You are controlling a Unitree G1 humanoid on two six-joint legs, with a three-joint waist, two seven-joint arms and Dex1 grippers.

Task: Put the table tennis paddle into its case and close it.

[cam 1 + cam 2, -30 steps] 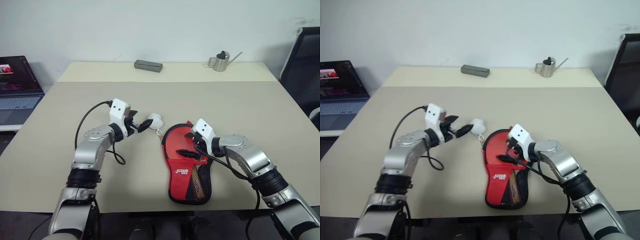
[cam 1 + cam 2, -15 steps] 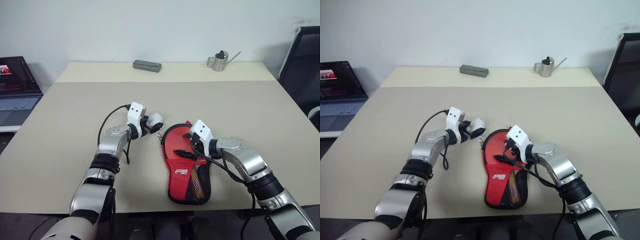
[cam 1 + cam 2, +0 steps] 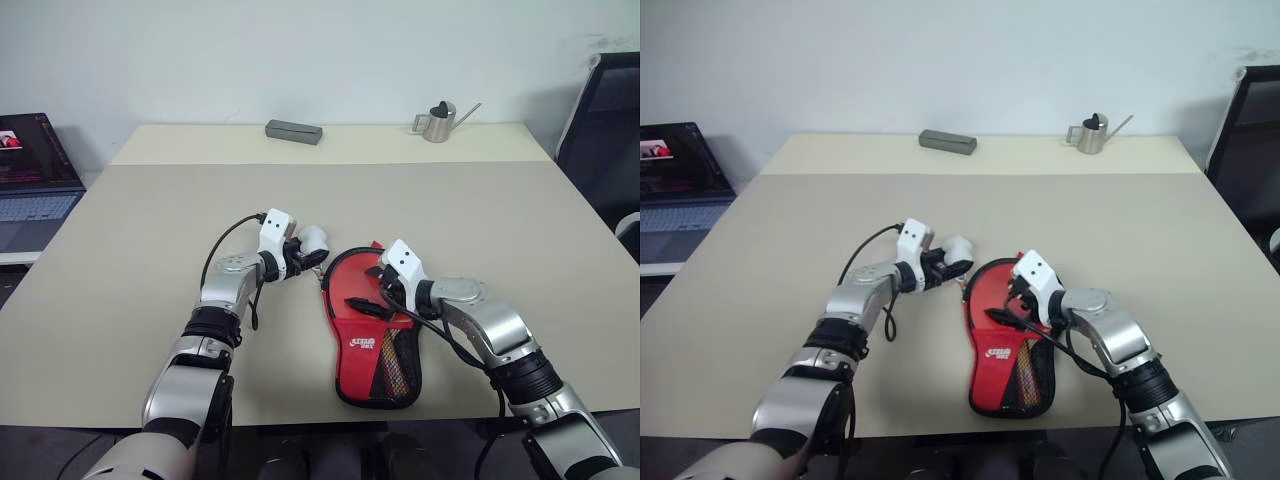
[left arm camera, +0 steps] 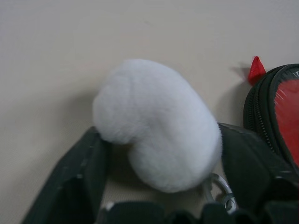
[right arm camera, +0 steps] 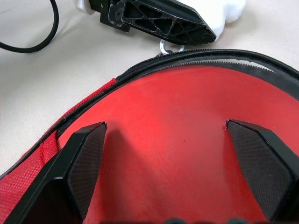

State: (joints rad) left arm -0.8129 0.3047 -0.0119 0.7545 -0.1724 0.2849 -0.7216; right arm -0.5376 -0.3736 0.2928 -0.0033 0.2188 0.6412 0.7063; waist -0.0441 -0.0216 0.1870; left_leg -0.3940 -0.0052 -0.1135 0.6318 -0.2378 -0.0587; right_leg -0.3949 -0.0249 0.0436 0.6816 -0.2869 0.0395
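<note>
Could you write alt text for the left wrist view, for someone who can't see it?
A fluffy white pom-pom lies on a beige table between the left gripper's two black fingers. A metal ring hangs from it, beside the zipped rim of the red case.

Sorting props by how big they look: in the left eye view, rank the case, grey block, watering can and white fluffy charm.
1. case
2. grey block and watering can, alike, both farther back
3. white fluffy charm

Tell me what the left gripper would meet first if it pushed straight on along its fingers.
The left gripper would meet the white fluffy pom-pom, already between its fingers; just beyond, probably the case.
</note>
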